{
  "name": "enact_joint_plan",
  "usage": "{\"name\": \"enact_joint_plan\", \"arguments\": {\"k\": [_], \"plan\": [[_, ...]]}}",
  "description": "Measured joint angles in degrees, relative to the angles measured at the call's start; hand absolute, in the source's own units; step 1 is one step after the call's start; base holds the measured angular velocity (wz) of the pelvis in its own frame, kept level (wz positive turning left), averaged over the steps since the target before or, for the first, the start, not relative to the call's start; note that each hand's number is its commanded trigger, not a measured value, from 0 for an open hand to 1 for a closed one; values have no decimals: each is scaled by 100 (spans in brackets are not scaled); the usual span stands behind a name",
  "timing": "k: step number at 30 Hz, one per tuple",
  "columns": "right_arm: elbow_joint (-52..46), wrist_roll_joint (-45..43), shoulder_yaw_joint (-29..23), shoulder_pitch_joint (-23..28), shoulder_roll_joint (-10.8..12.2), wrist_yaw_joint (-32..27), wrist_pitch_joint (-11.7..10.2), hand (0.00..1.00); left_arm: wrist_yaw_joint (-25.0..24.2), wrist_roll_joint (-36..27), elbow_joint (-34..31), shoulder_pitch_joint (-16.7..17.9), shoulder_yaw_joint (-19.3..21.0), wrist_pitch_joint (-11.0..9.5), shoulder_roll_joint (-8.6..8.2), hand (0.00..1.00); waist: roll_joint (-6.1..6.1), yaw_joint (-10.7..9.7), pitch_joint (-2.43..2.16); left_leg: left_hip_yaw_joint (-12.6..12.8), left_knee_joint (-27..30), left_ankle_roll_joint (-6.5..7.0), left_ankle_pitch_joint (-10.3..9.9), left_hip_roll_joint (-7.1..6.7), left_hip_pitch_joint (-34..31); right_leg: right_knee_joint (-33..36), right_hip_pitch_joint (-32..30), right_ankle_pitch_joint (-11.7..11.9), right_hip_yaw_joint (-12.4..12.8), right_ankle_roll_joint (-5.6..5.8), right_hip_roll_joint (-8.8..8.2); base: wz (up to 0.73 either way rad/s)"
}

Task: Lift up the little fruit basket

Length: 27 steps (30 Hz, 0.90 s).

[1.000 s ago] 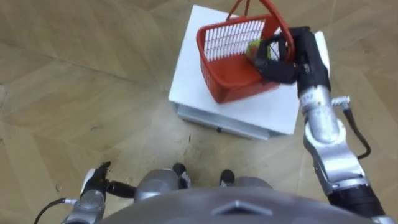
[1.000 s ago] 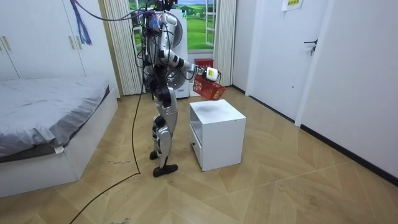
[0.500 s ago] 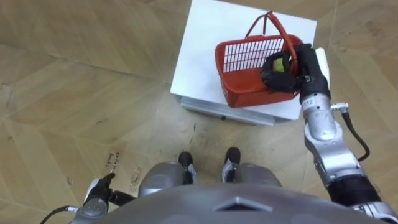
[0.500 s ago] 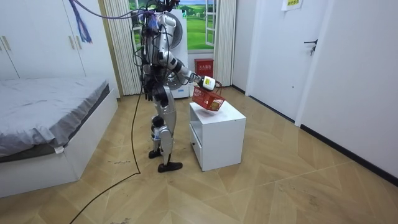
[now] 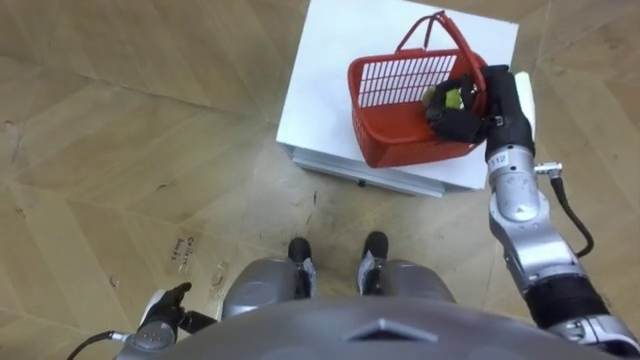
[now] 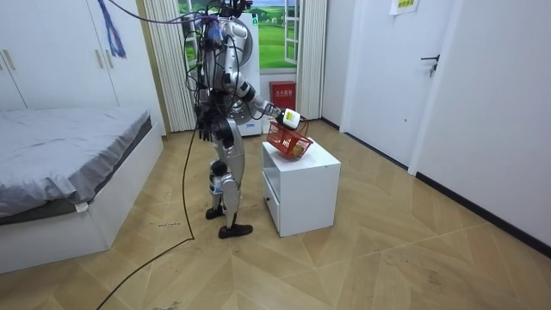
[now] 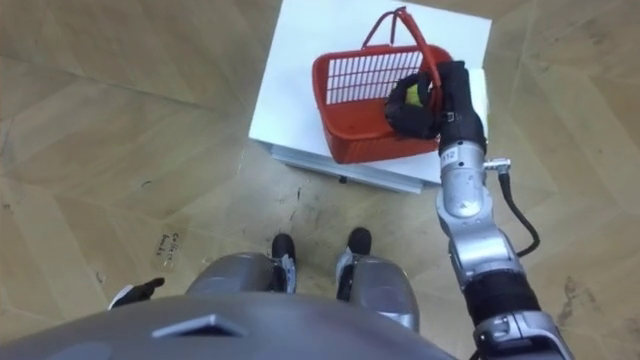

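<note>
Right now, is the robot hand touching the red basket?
Touching. In the left eye view the right robot hand has its dark fingers curled round the right edge of the red basket, with no gap between them.

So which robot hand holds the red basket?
The right robot hand, curled on the basket at the white cabinet; the left robot hand hangs low, apart.

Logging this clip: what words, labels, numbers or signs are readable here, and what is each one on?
No text is legible.
Dark marks on the floor: blurred, unreadable.
Wrist print behind the right hand, which grips the basket: too small.
Yellow sign high on the wall: too small.
White print on the red box: too small.
</note>
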Motion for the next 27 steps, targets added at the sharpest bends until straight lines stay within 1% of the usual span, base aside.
{"name": "enact_joint_plan", "arguments": {"k": [2, 3, 5, 6, 7, 9, 11, 12, 13, 14, 15, 16, 20, 23, 27], "plan": [[224, -3, -2, -92, 8, -6, -36, 100, 5, -1, 8, 0, -7, 4, -13, 0, 22, 9, 6, -15, 4, 0, 0, -5, -14, 0, 1, 0, -22, 0, -8, 8], [336, -3, -14, -120, 8, -19, -55, 100, 12, -2, 7, 0, -91, 9, -18, 0, 51, 5, 0, -40, 9, 2, 1, -16, -35, 0, -4, -1, -53, 1, -21, 9], [444, -4, -17, -126, 17, -29, -73, 100, 12, -2, 2, 9, -124, 25, -35, 0, 82, 12, -17, -46, 8, 6, 3, -24, -65, 2, -15, -3, -70, 4, -30, 7], [479, -7, -24, -147, 41, -38, -76, 100, 13, -2, -5, 12, -124, 29, -42, 0, 99, 10, -25, -53, 8, 12, 7, -27, -87, 18, -39, -3, -92, 5, -38, 4], [501, -7, -35, -166, 60, -41, -77, 100, 13, -2, -7, 12, -124, 28, -45, 0, 103, 10, -24, -53, 5, 14, 9, -27, -98, 45, -61, -8, -95, 4, -42, 4], [638, -4, -179, -248, 191, -62, -122, 100, 12, -2, -8, 12, -122, 29, -63, 0, 119, 6, -20, -57, 5, 22, 14, -40, -127, 90, -92, -35, -118, 1, -63, 2], [699, -4, -188, -292, 222, -124, -122, 100, 12, -4, -7, 13, -122, 28, -83, 0, 130, 7, -17, -59, 4, 24, 15, -46, -127, 90, -93, -37, -127, 3, -71, 0], [745, -3, -188, -318, 236, -135, -126, 97, 12, -5, -5, 13, -123, 28, -90, 0, 130, 8, -17, -60, 4, 25, 15, -49, -128, 90, -94, -37, -130, 4, -73, 0], [770, -8, -187, -330, 240, -148, -128, 76, 11, -4, -4, 13, -122, 28, -93, 0, 130, 18, -17, -62, 4, 25, 15, -49, -135, 89, -97, -38, -134, 4, -73, 0], [842, -15, -187, -360, 244, -169, -148, 49, 11, -4, -4, 13, -123, 27, -95, 0, 130, 17, -17, -71, 6, 26, 16, -51, -170, 91, -111, -38, -148, 4, -76, 0], [885, -21, -188, -399, 244, -187, -148, 4, 10, -4, -2, 13, -123, 28, -97, 0, 128, 14, -17, -80, 21, 33, 22, -54, -191, 101, -152, -38, -153, 4, -79, 0], [897, -23, -187, -416, 244, -213, -148, 0, 10, -4, -1, 13, -123, 29, -100, 0, 128, 13, -17, -80, 34, 36, 29, -55, -208, 114, -182, -38, -154, 4, -82, 0], [978, -42, -193, -492, 247, -342, -149, 0, 8, -4, 1, 16, -125, 45, -109, 0, 122, 15, -10, -102, 69, 36, 30, -65, -333, 183, -316, -62, -171, 12, -101, 3], [1204, -33, -192, -547, 246, -440, -147, 0, 20, -11, -1, 15, -222, 76, -109, 0, 125, 10, -8, -139, 80, 38, 30, -78, -365, 181, -320, -69, -214, 22, -116, 7], [1314, -30, -195, -570, 244, -553, -146, 0, 23, -7, -1, 15, -339, 139, -126, 0, 136, 20, 14, -195, 90, 42, 33, -85, -409, 182, -345, -69, -245, 23, -126, 3]]}}
